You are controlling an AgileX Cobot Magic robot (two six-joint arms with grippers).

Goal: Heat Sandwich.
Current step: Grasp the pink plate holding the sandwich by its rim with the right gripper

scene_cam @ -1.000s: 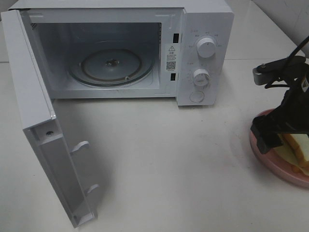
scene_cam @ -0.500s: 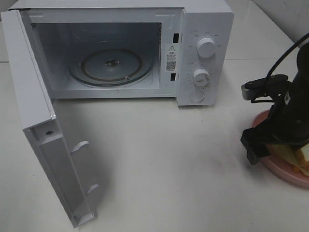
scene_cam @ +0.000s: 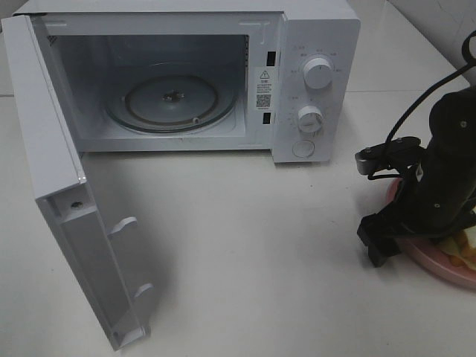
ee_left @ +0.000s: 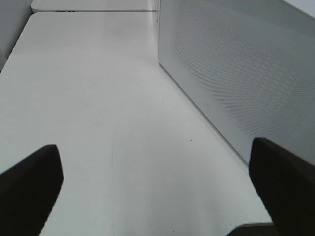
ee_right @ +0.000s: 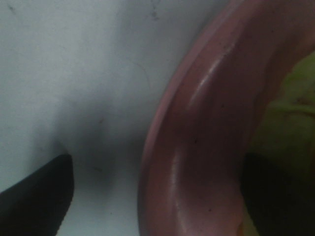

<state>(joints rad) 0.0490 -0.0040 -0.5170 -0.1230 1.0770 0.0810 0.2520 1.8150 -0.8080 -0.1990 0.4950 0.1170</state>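
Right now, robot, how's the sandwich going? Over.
Left gripper open, beside microwave. Right gripper open, straddling pink plate rim. Sandwich on plate, not lifted. Microwave door open, path looks clear.

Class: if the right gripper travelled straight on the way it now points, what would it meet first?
Probably the pink plate: the open right gripper straddles its rim, one finger over the table, the other over the sandwich. Depth is unclear, so which touches first is uncertain.
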